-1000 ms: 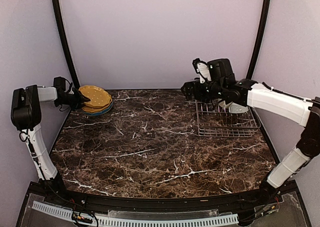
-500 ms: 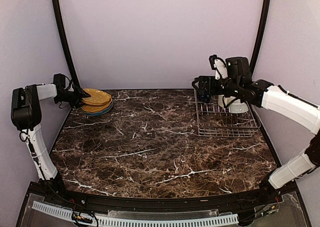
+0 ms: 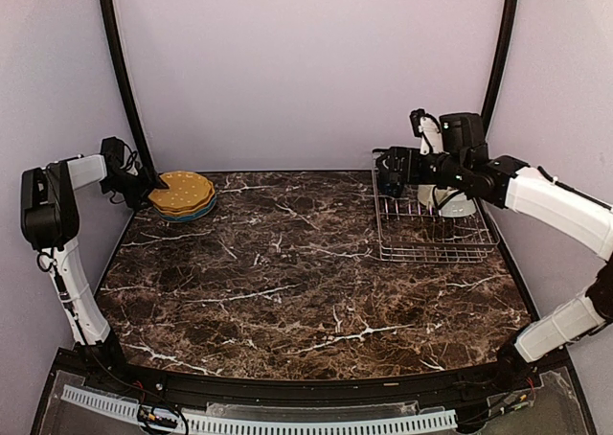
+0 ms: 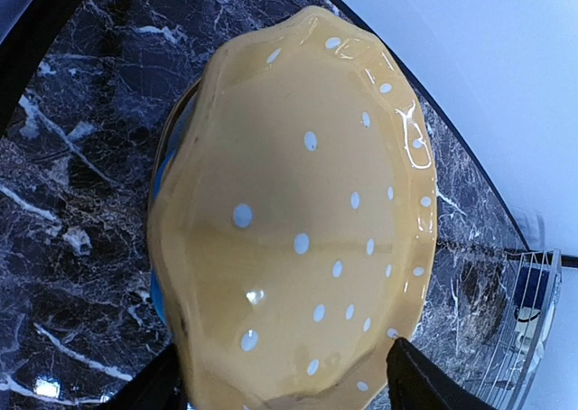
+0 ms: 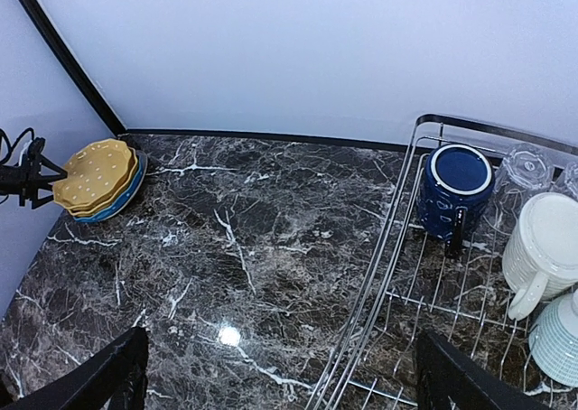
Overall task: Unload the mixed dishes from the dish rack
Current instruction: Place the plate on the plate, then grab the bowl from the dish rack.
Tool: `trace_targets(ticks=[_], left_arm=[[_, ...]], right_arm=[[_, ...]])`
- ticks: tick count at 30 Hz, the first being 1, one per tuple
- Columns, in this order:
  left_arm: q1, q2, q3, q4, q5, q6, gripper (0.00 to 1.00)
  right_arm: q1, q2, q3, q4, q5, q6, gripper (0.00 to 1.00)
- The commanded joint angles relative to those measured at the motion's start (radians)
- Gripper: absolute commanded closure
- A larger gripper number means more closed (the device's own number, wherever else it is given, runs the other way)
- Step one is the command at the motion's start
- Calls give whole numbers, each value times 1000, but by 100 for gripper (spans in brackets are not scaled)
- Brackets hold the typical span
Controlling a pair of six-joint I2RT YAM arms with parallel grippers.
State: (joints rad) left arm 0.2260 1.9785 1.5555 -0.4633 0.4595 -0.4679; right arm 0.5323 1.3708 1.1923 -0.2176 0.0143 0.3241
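Note:
A stack of yellow plates [image 3: 182, 193] with white dots lies at the back left on a blue plate [image 3: 194, 212]. My left gripper [image 3: 142, 188] is open at the stack's left rim. In the left wrist view its fingers [image 4: 417, 385] stand wide on either side of the top yellow plate [image 4: 298, 202], apart from it. The dish rack [image 3: 431, 257] stands at the back right. It holds a navy mug [image 5: 456, 189], a cream mug [image 5: 546, 247], a pale greenish bowl [image 5: 560, 338] and a glass tumbler [image 5: 528, 168]. My right gripper [image 3: 388, 176] hovers open above the rack's left side.
Dark marble tabletop [image 3: 287, 282] stretches between the plate stack and the rack. Black curved frame posts [image 3: 120, 71] rise at both back corners against the pale wall. The rack's left wire rim [image 5: 388, 238] runs under my right gripper [image 5: 289, 378].
My left gripper opened and let go of the top yellow plate, which now lies flat on the stack. My right arm moved right, over the rack.

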Motion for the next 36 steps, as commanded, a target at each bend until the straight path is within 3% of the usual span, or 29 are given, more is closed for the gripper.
trace_targets(ticks=[1, 26, 36], left_arm=[[-4, -89, 38, -22, -30, 47, 23], [-15, -140, 3, 25, -37, 49, 16], [-153, -212, -25, 74, -14, 38, 16]], right_arm=[[-30, -25, -16, 10, -10, 30, 1], [-125, -60, -83, 7, -87, 85, 1], [-197, -17, -45, -104, -90, 114, 1]])
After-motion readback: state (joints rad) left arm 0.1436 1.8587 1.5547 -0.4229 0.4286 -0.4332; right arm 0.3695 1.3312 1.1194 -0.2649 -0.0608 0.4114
